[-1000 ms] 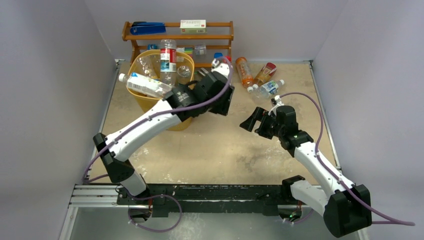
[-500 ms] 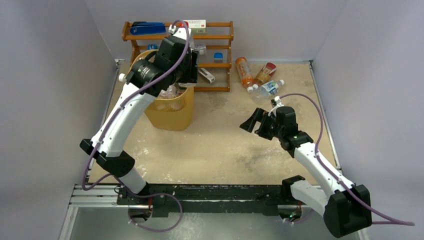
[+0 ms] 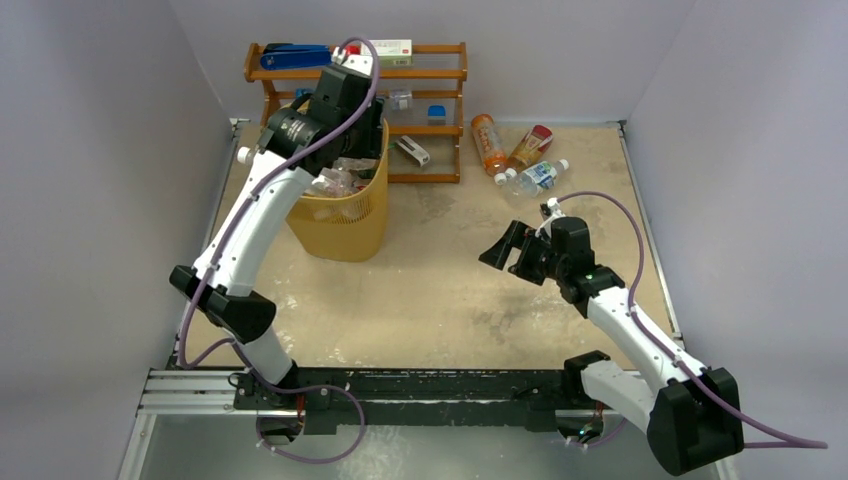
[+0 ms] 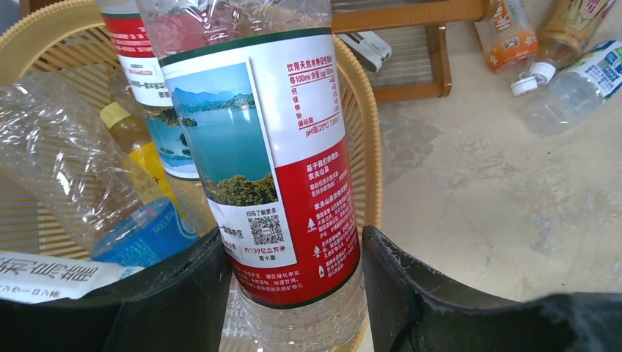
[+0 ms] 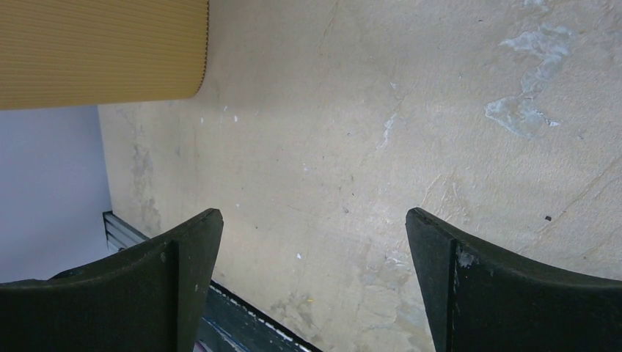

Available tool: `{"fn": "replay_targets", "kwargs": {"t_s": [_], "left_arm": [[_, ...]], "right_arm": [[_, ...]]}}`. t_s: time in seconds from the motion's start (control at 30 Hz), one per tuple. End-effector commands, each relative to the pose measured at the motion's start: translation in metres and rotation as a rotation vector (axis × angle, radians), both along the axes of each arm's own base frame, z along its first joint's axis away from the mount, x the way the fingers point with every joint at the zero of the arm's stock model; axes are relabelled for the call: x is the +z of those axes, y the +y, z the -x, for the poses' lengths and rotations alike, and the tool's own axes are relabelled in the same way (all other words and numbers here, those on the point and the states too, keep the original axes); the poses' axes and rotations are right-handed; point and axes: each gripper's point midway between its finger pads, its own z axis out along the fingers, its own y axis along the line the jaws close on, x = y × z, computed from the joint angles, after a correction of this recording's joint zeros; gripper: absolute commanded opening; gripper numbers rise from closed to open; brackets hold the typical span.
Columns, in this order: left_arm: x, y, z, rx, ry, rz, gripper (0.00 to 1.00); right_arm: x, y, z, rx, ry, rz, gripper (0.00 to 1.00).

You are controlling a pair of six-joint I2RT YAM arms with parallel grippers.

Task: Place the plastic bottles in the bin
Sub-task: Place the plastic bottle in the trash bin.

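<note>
Bin (image 3: 345,225) before the shelf rack (image 3: 430,73), several bottles (image 4: 66,147) inside (another bottle (image 4: 286,183) just above), three more bottles (image 3: 527,148) right of the rack

Worn beige tabletop (image 3: 440,290): yellow bin (image 3: 345,225) standing far left, wooden rack (image 3: 440,75) just behind it at the far edge, three bottles (image 3: 530,146) lying close together far right.

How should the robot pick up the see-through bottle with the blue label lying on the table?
Take the clear bottle around its middle, at the label, with the right gripper coming straight down, fingers across its width. It lies flat on the table, so both round sides are free, and its bottom end sits close to the orange bottle.
</note>
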Motion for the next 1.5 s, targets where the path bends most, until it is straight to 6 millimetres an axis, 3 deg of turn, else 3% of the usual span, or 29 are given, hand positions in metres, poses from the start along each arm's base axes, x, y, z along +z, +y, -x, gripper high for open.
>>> {"fn": "replay_targets", "kwargs": {"t_s": [0.0, 0.23, 0.4, 0.57, 0.97, 1.23, 1.37, 1.47], "left_arm": [[-0.002, 0.0, -0.016, -0.004, -0.036, -0.02, 0.56], [-0.015, 0.003, -0.014, -0.001, -0.003, -0.04, 0.61], [-0.009, 0.014, -0.007, 0.033, -0.017, -0.054, 0.74], [-0.005, 0.013, -0.003, 0.025, -0.021, -0.034, 0.81], [0.05, 0.007, 0.011, -0.007, -0.16, 0.123, 0.84], [0.084, 0.011, 0.048, -0.07, -0.28, 0.27, 0.85], [0.081, 0.014, 0.076, -0.098, -0.297, 0.353, 0.85], [0.06, 0.013, 0.093, -0.121, -0.271, 0.4, 0.85]], "right_arm": [[0.014, 0.006, -0.003, 0.017, -0.05, -0.037, 0.97], [0.013, 0.005, -0.002, 0.016, -0.047, -0.033, 0.97], [0.013, 0.006, -0.004, 0.018, -0.046, -0.034, 0.97], [0.015, 0.007, -0.007, 0.022, -0.049, -0.035, 0.97], [0.018, 0.006, -0.008, 0.02, -0.048, -0.027, 0.97], [0.016, 0.005, -0.001, 0.019, -0.038, -0.035, 1.0], [0.016, 0.006, 0.008, 0.027, -0.037, -0.057, 1.0], [0.017, 0.005, 0.016, 0.024, -0.032, -0.071, 1.0]]}}
